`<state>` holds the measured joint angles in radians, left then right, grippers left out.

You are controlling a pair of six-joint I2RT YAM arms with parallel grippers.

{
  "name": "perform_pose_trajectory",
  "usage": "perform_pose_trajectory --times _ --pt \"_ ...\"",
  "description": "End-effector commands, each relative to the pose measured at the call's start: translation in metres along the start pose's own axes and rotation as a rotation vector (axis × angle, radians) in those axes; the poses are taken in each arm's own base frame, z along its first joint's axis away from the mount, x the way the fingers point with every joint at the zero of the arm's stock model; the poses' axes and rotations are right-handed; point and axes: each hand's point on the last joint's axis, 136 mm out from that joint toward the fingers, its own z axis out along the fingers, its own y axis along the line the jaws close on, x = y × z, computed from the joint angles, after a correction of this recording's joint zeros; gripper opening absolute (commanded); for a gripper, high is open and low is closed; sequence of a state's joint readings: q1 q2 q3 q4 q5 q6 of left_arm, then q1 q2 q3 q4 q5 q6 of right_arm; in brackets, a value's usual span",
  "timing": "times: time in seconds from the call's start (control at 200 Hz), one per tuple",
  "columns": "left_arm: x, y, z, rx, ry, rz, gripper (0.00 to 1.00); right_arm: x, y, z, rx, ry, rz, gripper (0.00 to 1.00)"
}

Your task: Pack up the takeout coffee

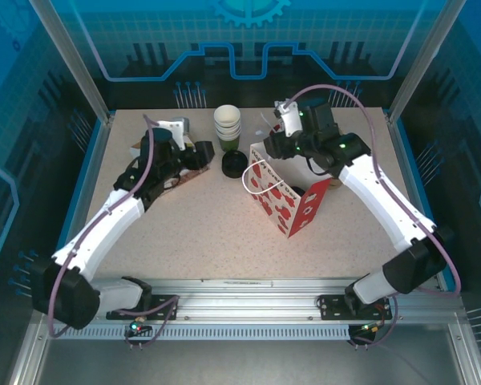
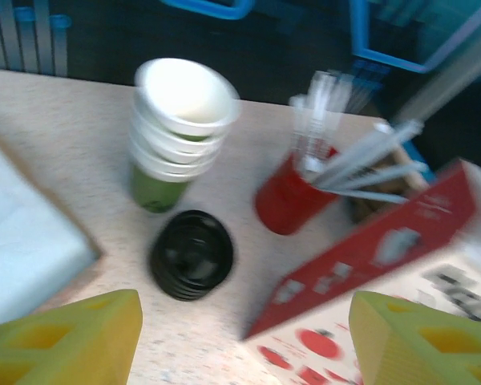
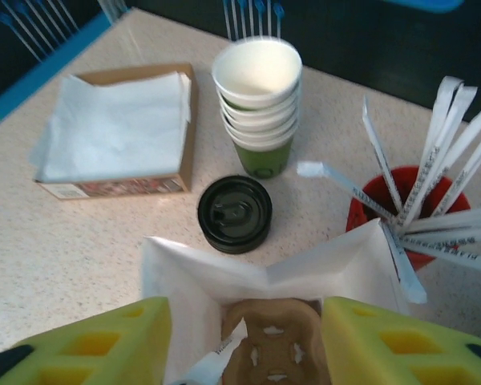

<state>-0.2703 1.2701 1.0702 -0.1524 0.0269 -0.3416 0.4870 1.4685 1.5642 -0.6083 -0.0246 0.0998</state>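
- Right jaws: about half open and empty, poised over the open mouth of the paper bag (image 3: pixel 208 273), probably to steady it or guide the loading.
- Left jaws: also released, with nothing between them, facing the stack of black cup lids. This looks like lining up a grasp.
- The lid stack stands toward the table's far edge, about mid-width, just beside the cup stack (image 3: pixel 258 104) and apart from the bag. Its top lid faces up.
- A cardboard carrier (image 3: pixel 268 345) sits inside the bag, presumably to hold the cup upright.

cup stack (image 3: pixel 259 104), straw cup (image 2: pixel 285 199), napkins (image 3: pixel 116 124), red/wht bag (image 1: pixel 277 197)
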Motion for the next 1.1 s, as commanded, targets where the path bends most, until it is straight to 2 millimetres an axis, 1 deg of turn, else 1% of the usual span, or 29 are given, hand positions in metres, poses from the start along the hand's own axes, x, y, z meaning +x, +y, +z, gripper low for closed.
perform_pose_trajectory --times 0.0,0.035,0.145,0.175,0.23,0.32,0.48,0.595,0.68,0.735,0.89,1.066,1.096 --pt "-0.002 0.064 0.018 -0.151 -0.016 -0.125 0.71 -0.033 0.038 -0.044 -0.13 -0.164 -0.081 0.6" --pt "0.001 0.082 0.025 -0.19 -0.003 -0.148 0.71 -0.035 0.046 -0.048 -0.154 -0.181 -0.099 0.62" --pt "0.01 0.12 0.044 -0.291 0.051 -0.166 0.71 -0.037 0.06 -0.053 -0.18 -0.198 -0.135 0.68" --pt "0.013 0.129 0.049 -0.317 0.069 -0.167 0.72 -0.036 0.062 -0.051 -0.187 -0.191 -0.14 0.74" --pt "0.019 0.147 0.06 -0.357 0.11 -0.176 0.73 -0.037 0.066 -0.05 -0.194 -0.186 -0.147 0.79" --pt "0.029 0.173 0.077 -0.406 0.176 -0.199 0.73 -0.039 0.072 -0.047 -0.214 -0.183 -0.152 0.81" --pt "0.047 0.204 0.1 -0.477 0.291 -0.182 0.75 -0.04 0.081 -0.043 -0.248 -0.178 -0.146 0.81" --pt "0.058 0.218 0.116 -0.493 0.366 -0.175 0.77 -0.037 0.083 -0.039 -0.247 -0.168 -0.149 0.82" --pt "0.069 0.226 0.127 -0.507 0.426 -0.164 0.79 -0.034 0.08 -0.036 -0.231 -0.156 -0.149 0.82" --pt "0.071 0.23 0.133 -0.512 0.448 -0.153 0.79 -0.032 0.078 -0.033 -0.221 -0.146 -0.149 0.82" --pt "0.077 0.244 0.14 -0.549 0.5 -0.117 0.79 -0.026 0.073 -0.027 -0.194 -0.126 -0.15 0.83" --pt "0.089 0.251 0.149 -0.529 0.554 -0.132 0.76 -0.022 0.071 -0.023 -0.186 -0.111 -0.143 0.83" --pt "0.088 0.251 0.15 -0.526 0.556 -0.131 0.75 -0.022 0.071 -0.023 -0.187 -0.109 -0.14 0.83"
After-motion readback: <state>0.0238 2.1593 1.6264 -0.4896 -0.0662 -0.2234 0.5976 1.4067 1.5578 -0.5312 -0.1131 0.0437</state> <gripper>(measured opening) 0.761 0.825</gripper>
